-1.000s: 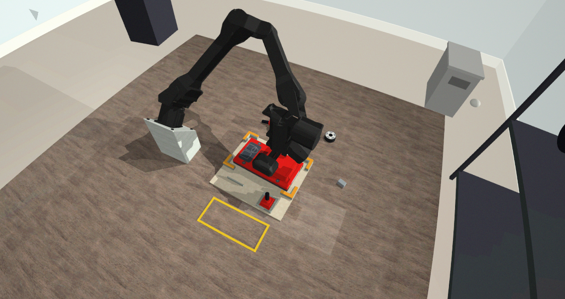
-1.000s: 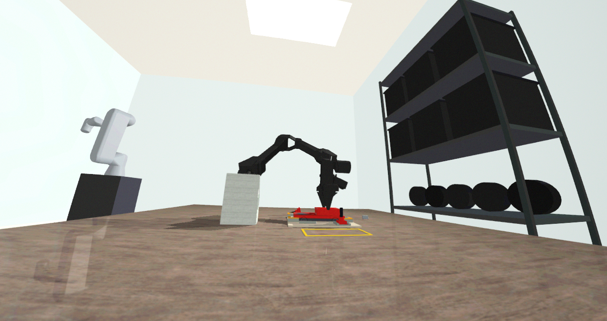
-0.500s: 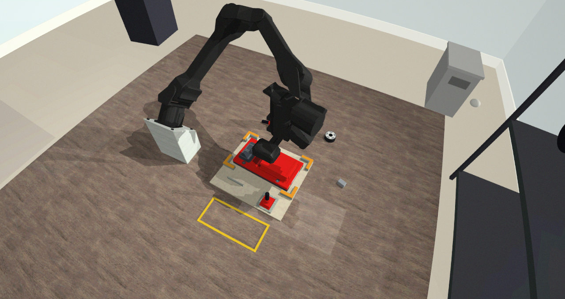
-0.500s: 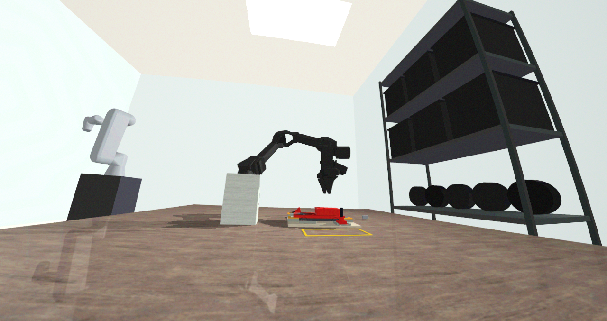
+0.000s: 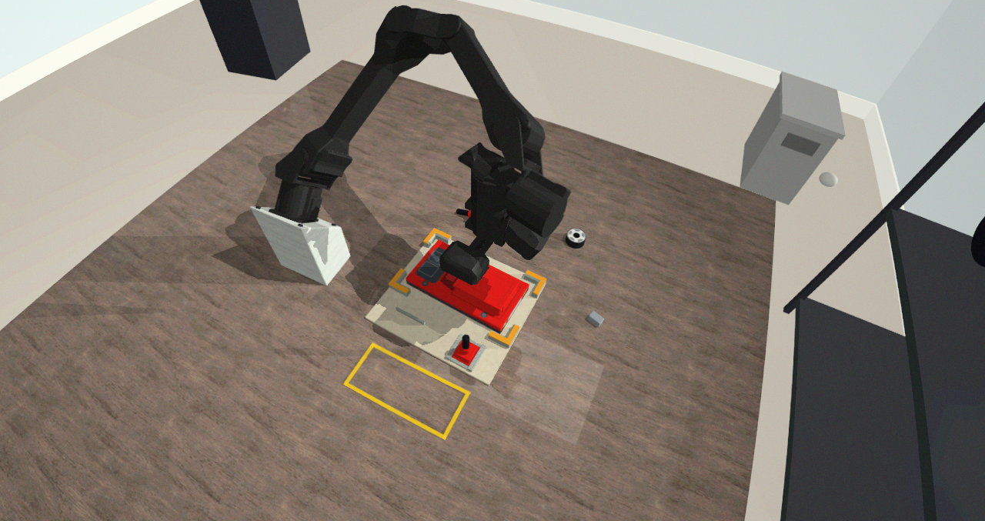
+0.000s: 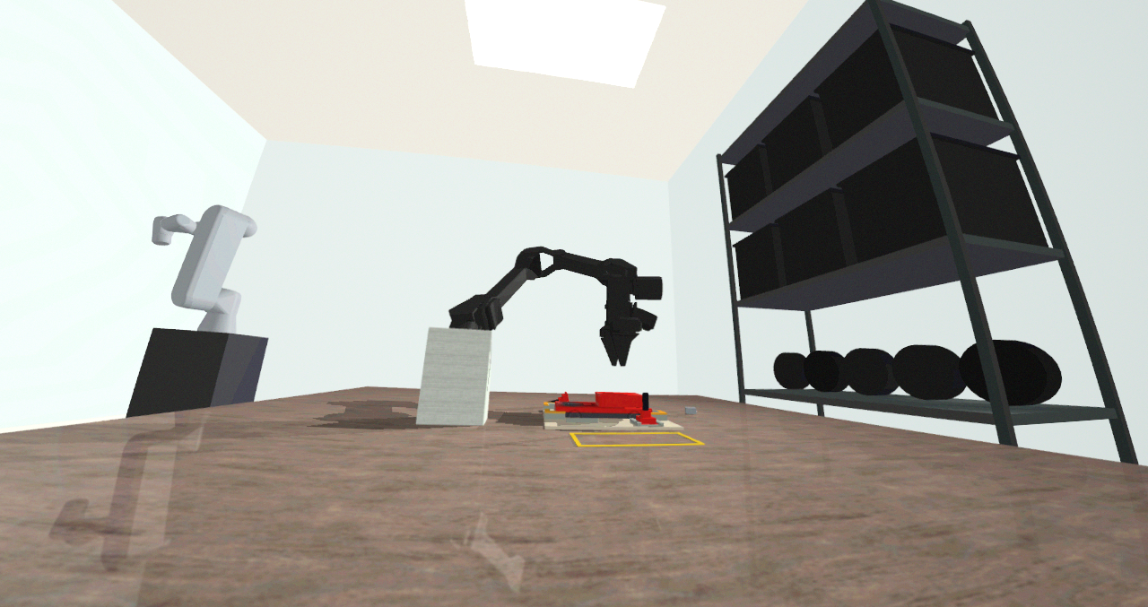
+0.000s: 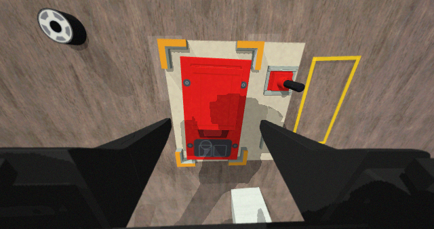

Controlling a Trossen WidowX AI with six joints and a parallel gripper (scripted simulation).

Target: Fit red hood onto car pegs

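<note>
The red hood (image 5: 490, 292) (image 6: 620, 399) (image 7: 217, 100) lies over the middle of the red chassis (image 6: 574, 405) (image 7: 190, 155). It looks level and lined up with the car. Its flat roof faces up. The engine is covered, and small grey pegs or holes can be seen at the hood's corners. The chassis sits between the orange corners of the jig board (image 5: 485, 375) (image 7: 295, 53). My gripper (image 6: 618, 363) (image 7: 216, 122) is open and empty, pointing down. It hangs clear above the hood, with a visible gap in the exterior view. Its fingertips are hidden in the top view.
A red block with a black knob (image 5: 465, 351) (image 7: 279, 80) stands in a grey frame on the board. A yellow outlined rectangle (image 5: 394, 411) (image 7: 337, 57) lies beside the board. A wheel (image 5: 575, 237) (image 7: 55, 26) and a small grey block (image 5: 596, 318) (image 6: 690, 410) lie on the table.
</note>
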